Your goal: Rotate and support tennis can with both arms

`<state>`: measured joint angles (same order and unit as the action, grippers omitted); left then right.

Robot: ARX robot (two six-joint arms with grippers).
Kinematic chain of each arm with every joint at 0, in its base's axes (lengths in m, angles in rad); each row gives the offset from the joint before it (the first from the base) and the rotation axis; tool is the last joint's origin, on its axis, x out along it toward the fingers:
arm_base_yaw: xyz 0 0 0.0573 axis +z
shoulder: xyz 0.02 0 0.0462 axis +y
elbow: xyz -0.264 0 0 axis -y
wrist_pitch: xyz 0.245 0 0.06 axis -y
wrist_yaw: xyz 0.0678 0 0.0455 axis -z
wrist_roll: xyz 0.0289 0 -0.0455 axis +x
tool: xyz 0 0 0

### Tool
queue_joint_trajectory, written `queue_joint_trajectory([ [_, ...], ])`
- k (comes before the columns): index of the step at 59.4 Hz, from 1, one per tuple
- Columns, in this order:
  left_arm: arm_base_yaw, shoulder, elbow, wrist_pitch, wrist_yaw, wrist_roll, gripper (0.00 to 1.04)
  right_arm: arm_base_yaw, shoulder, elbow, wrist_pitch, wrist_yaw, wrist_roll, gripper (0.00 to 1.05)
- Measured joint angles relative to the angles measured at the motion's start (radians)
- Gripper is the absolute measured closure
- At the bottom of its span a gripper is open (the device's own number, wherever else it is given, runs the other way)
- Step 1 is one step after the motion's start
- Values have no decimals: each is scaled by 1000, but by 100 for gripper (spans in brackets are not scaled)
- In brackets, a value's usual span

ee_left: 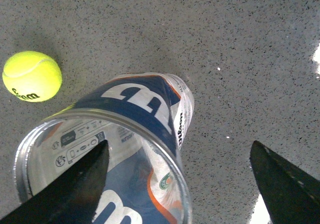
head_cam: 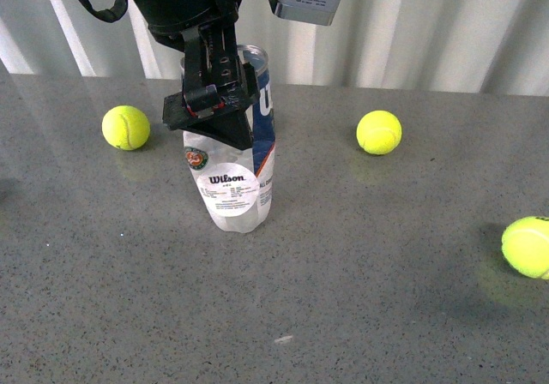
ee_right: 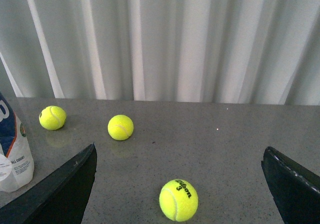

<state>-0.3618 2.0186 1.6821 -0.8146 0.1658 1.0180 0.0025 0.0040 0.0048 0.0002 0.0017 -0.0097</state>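
The tennis can (head_cam: pixel 233 178), a clear tube with a navy, white and orange Wilson label, stands upright on the grey table (head_cam: pixel 360 298). My left arm reaches down from above, and its gripper (head_cam: pixel 214 101) is open at the can's top. In the left wrist view the can (ee_left: pixel 135 99) shows from above with its metal rim (ee_left: pixel 100 115). The left gripper (ee_left: pixel 179 144) is open, with one finger (ee_left: pixel 75 184) over the can's mouth and the other (ee_left: pixel 280 184) out beside it. My right gripper (ee_right: pixel 180 148) is open and empty, away from the can (ee_right: pixel 12 154).
Three yellow-green tennis balls lie on the table: one left of the can (head_cam: pixel 126 128), one to its right (head_cam: pixel 379 132), one at the right edge (head_cam: pixel 527 247). One ball (ee_right: pixel 178 200) lies between the right gripper's fingers, lower down. A white curtain (head_cam: pixel 412 33) hangs behind the table.
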Motion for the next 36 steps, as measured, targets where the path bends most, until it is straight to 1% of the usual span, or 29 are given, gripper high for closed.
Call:
queue_joint_trajectory([
  [1,2,-2,2,-3,8,-6,5,0,0,0,0,0,0,7],
  [2,4,-4,3,-4,13,-7,5,0,0,0,0,0,0,7],
  [6,16,-21,6,3,39,-33,8,0,0,0,0,0,0,7],
  [14,55,-95,5,73,104,-95,7,0,0,0,0,0,0,7],
  [18,91,-197,-40,183,156,-166,7,0,0,0,0,0,0,7],
  [22,117,-285,-96,307,177,-264,7,0,0,0,0,0,0,7],
  [25,133,-339,-135,393,169,-322,7,0,0,0,0,0,0,7],
  [30,174,-465,-235,584,159,-497,7,0,0,0,0,0,0,7],
  [33,195,-520,-280,650,157,-578,7,0,0,0,0,0,0,7],
  [36,229,-602,-357,734,169,-696,7,0,0,0,0,0,0,7],
])
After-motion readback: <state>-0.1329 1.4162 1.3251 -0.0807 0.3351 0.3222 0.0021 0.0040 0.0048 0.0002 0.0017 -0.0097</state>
